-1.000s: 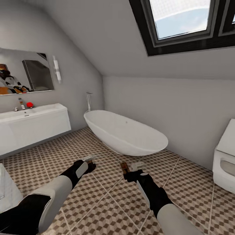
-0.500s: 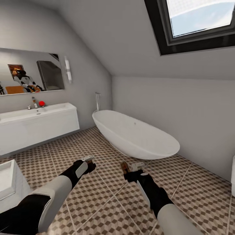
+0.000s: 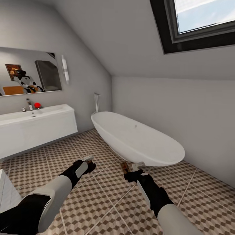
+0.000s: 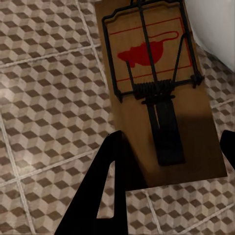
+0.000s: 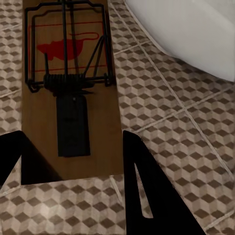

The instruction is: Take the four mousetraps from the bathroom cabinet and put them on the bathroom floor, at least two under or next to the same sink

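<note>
Each gripper is shut on a mousetrap, held above the bathroom floor [image 3: 107, 195] of brown and beige cube tiles. In the left wrist view a tan mousetrap [image 4: 156, 88] with dark wire and a red mouse mark sits between the black fingers [image 4: 110, 196] of my left gripper [image 4: 174, 147]. The right wrist view shows a second mousetrap [image 5: 68, 98] in my right gripper [image 5: 71, 142]. From the head view, the left gripper [image 3: 88, 163] and right gripper [image 3: 128, 170] hover mid-floor, in front of the bathtub. The long white bathroom sink [image 3: 36, 129] hangs on the left wall. The cabinet is under the sink.
An oval white bathtub [image 3: 137, 137] stands just beyond both grippers, along the far wall. A mirror [image 3: 29, 73] above the sink reflects the robot. The edge of a white fixture [image 3: 6, 192] shows at the lower left. A sloped ceiling with a skylight [image 3: 202, 23] is overhead.
The camera has turned, so the sink and bathtub shifted right in the picture and the toilet left the right edge. Both arms keep their pose, each still holding its mousetrap.
</note>
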Motion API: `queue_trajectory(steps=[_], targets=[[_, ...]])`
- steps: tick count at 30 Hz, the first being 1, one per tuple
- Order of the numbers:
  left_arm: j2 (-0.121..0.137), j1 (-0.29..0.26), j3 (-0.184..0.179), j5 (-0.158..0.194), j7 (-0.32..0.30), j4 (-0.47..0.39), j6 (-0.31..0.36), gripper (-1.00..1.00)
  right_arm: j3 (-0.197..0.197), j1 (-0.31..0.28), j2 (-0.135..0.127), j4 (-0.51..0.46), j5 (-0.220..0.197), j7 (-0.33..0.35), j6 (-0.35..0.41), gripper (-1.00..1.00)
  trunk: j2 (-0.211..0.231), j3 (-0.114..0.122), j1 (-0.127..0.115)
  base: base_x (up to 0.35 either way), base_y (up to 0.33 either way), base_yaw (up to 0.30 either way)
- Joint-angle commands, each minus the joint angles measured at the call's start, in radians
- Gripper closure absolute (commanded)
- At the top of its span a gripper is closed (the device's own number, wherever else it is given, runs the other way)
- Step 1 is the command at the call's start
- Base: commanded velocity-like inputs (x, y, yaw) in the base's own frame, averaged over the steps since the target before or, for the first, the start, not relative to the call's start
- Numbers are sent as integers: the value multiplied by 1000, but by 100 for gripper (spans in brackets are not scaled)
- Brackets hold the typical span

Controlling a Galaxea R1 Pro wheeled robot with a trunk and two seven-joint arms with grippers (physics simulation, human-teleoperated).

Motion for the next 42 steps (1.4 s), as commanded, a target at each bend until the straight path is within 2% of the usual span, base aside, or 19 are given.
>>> queue_trajectory(steps=[1, 31, 42], targets=[[0, 0, -9, 10, 8, -2, 5, 100, 1, -1, 0, -2, 3, -4, 6, 100, -1, -1, 1, 321, 0, 0], [0, 0, -7, 10, 8, -2, 5, 100, 0, -1, -1, -2, 3, -4, 8, 100, -1, -1, 1, 321, 0, 0], [0, 0, -7, 10, 8, -2, 5, 100, 1, -1, 0, -2, 1, -3, 10, 100, -1, -1, 1, 321, 0, 88]])
